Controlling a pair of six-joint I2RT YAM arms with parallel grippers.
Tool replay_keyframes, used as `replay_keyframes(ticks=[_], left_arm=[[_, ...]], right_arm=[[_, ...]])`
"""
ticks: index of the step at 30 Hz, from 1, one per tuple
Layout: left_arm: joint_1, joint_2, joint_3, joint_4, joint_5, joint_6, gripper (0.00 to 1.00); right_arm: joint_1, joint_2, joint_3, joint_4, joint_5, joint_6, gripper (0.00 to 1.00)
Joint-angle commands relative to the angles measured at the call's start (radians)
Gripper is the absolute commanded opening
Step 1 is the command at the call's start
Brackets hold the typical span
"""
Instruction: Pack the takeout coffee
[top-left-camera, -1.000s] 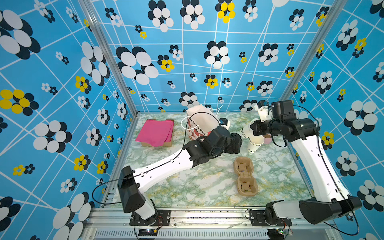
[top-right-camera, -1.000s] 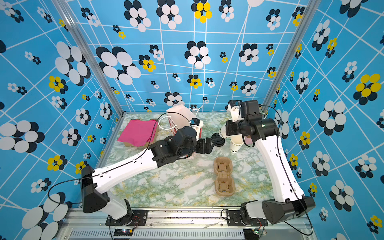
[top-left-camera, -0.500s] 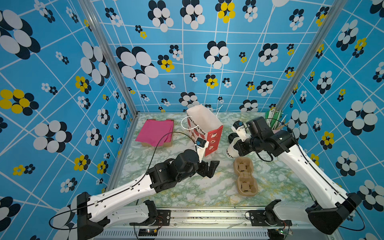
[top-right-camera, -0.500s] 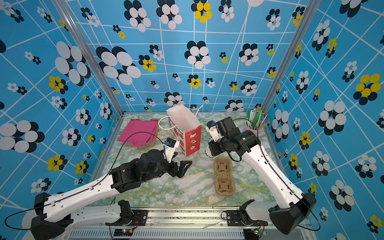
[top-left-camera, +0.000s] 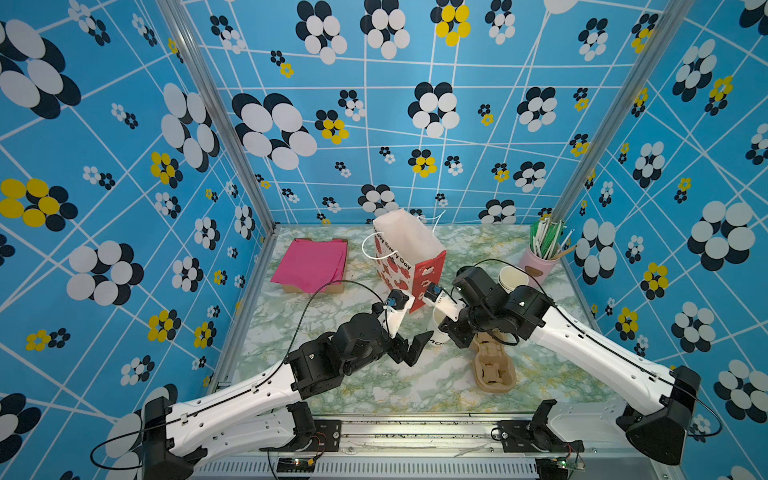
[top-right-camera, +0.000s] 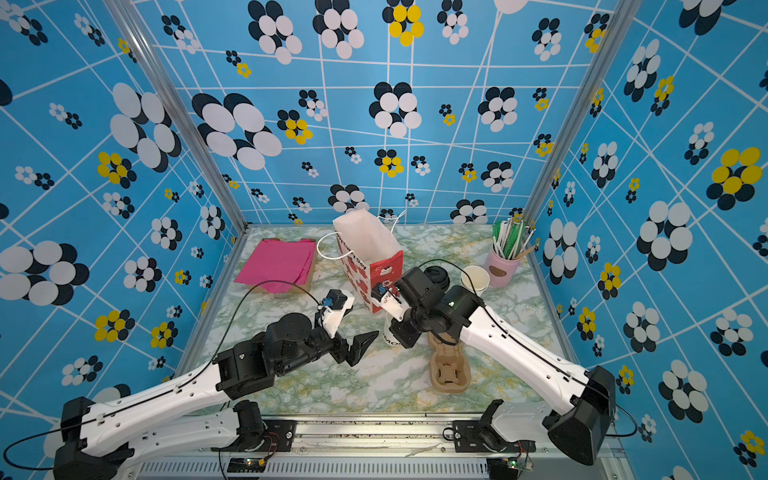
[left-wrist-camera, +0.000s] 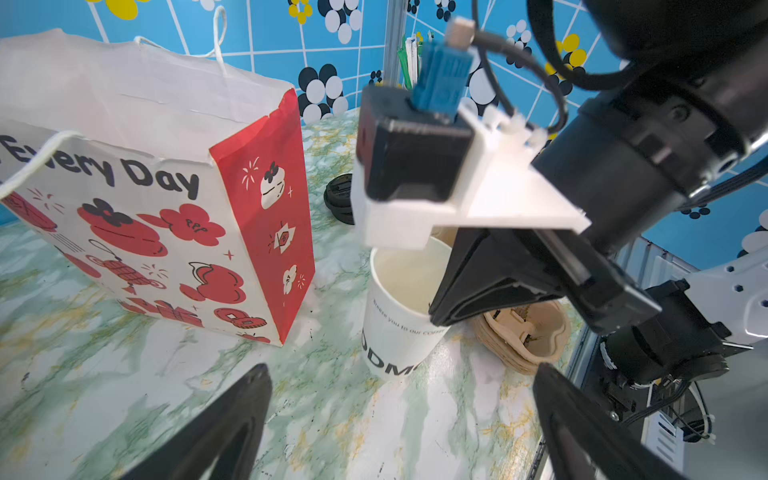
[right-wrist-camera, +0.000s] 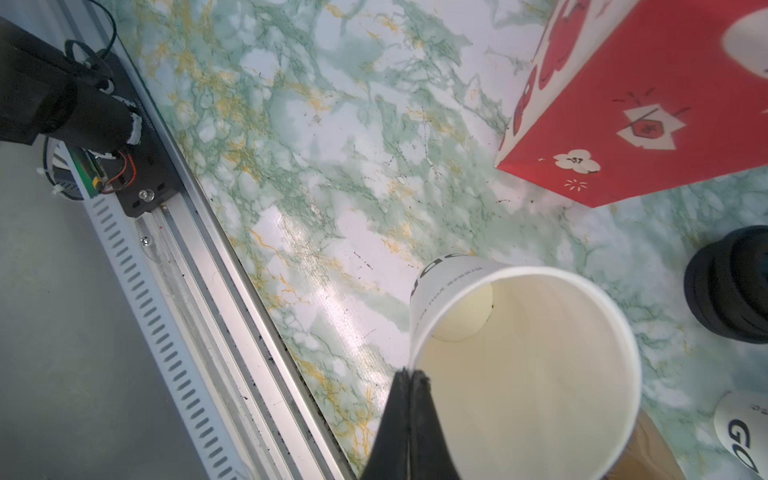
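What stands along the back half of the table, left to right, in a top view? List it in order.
pink napkin stack → red-and-white paper gift bag → lidless white paper cup → pink holder of straws

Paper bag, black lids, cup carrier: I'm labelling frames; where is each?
paper bag (top-left-camera: 432, 266), top view, red side panel.
black lids (left-wrist-camera: 337, 197), left wrist view, stack top.
cup carrier (top-left-camera: 494, 374), top view, near pocket.
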Motion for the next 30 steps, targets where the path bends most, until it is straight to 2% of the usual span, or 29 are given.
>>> replay_keyframes(ticks=[1,7,16,25,30], left_arm=[[0.001,-0.028,-0.028,0.021,-0.049,0.02,0.99],[0.025,-0.098,-0.055,-0.035,-0.169,-0.021,0.99],[0.141,-0.292,-0.149,-0.101,-0.276,-0.143,0.99],[0.2,-0.259,-0.152,-0.096,-0.249,-0.163,0.99],[0.22,-0.23,-0.163,-0.049,-0.21,-0.178,0.99]], right_arm=[[0.036,0.044,-0.027,0.07,-0.008,-0.048,0.0],[0.08,0.121,-0.027,0.076,-0.003,-0.063,0.0],[0.093,0.141,-0.075,0.132,0.028,-0.053,0.0],[0.134,0.171,-0.081,0.14,0.099,-0.059,0.01],[0.144,0.186,-0.078,0.126,0.101,-0.061,0.08]])
